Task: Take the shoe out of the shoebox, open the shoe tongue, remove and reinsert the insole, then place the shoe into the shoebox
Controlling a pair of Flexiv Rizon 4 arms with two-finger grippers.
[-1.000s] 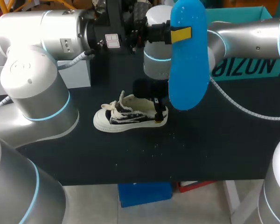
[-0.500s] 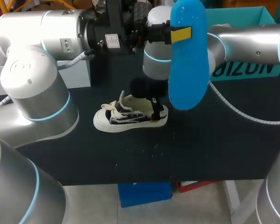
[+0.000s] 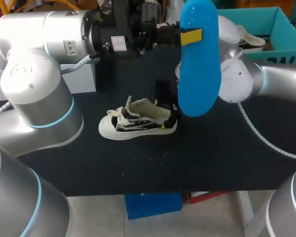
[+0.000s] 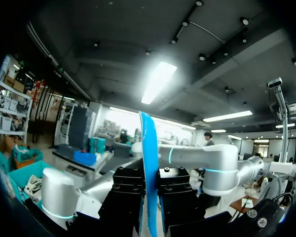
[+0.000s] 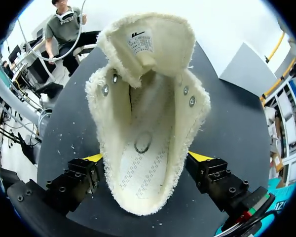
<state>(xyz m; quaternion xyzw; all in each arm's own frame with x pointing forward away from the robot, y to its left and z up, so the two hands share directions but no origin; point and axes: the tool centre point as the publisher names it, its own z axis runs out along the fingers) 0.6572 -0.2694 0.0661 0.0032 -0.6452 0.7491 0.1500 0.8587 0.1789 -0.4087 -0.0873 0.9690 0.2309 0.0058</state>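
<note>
Left pincer (image 4: 150, 197) clamps the blue insole (image 3: 200, 64) upright above the counter (image 3: 212, 148). Right pincer (image 5: 148, 163) grips the shoe (image 5: 148, 98) at its heel, from both sides

Head camera: fixed high behind robot, tilted down on table (image 3: 212, 163), mid-distance. Shoe (image 3: 138, 123) near centre; insole (image 3: 199, 59) raised close to lens, 1 o'clock.
Left wrist camera: faces roughly level across room; insole (image 4: 149, 173) edge-on between own fingers, very near.
Right wrist camera: points straight down into shoe (image 5: 148, 98) mouth, close-up.
Head and right wrist views share shoe; head and left wrist views share insole, right arm (image 4: 197, 158).
</note>
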